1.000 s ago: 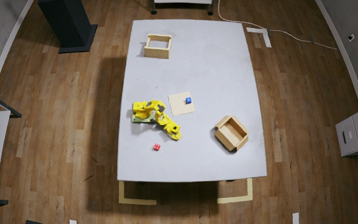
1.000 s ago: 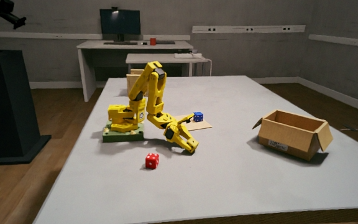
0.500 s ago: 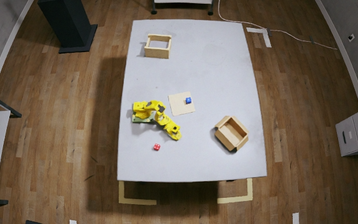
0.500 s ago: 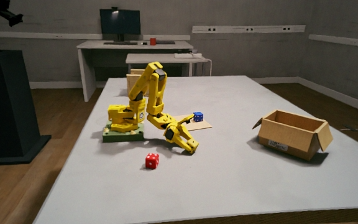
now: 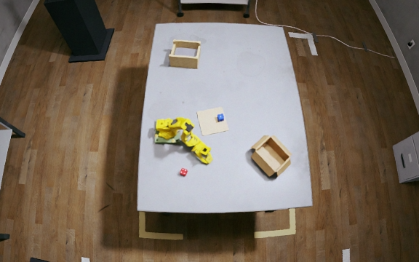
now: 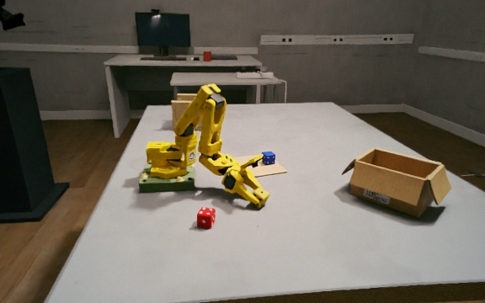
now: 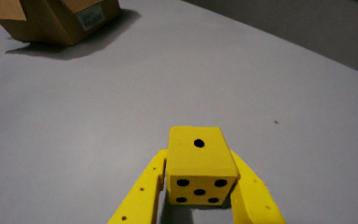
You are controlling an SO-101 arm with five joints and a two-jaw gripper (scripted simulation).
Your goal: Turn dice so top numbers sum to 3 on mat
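Note:
My gripper (image 5: 208, 159) (image 6: 262, 201) (image 7: 200, 172) is shut on a yellow die (image 7: 199, 162), low over the table front-right of the arm's base. In the wrist view, the die's upper face shows one pip and the face towards the camera shows several. The top and exterior views do not show the yellow die clearly. A red die (image 5: 183, 172) (image 6: 205, 218) sits flat on the table off the mat, several pips on top and one on a side. A blue die (image 5: 220, 117) (image 6: 269, 158) sits on the beige mat (image 5: 207, 125) (image 6: 275, 170) near its right edge; its top number is too small to read surely.
An open cardboard box (image 5: 272, 156) (image 6: 387, 178) (image 7: 55, 22) stands to the right of the gripper on the grey table (image 5: 231, 189). A wooden frame (image 5: 184, 62) stands at the far left. The arm's green base (image 6: 167, 184) is left of the mat.

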